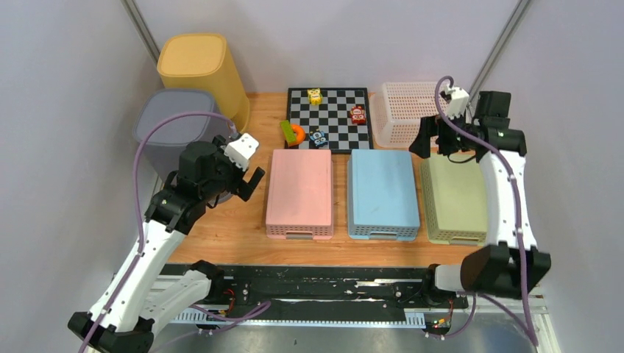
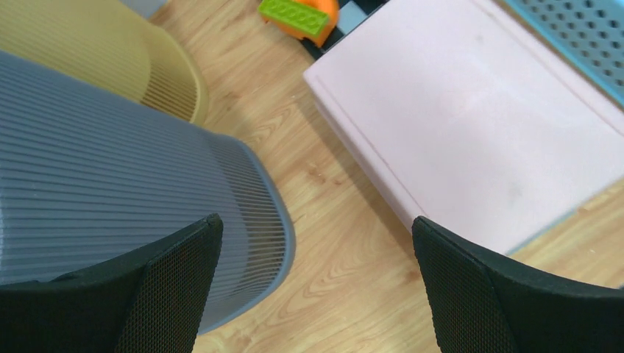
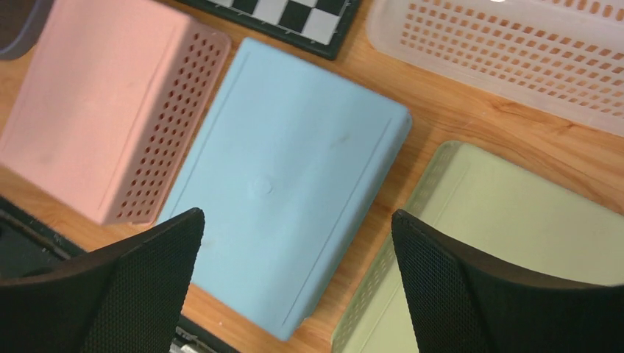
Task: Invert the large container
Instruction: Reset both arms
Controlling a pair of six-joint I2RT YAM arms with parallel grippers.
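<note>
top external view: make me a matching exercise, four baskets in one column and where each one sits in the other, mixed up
Things:
1. pink basket
2. blue basket
3. green basket
4. white basket

Places:
a. back row, right of the checkerboard
b. middle of the front row
c. left end of the front row
d. right end of the front row

Pairs: 1-c, 2-b, 3-d, 4-a
</note>
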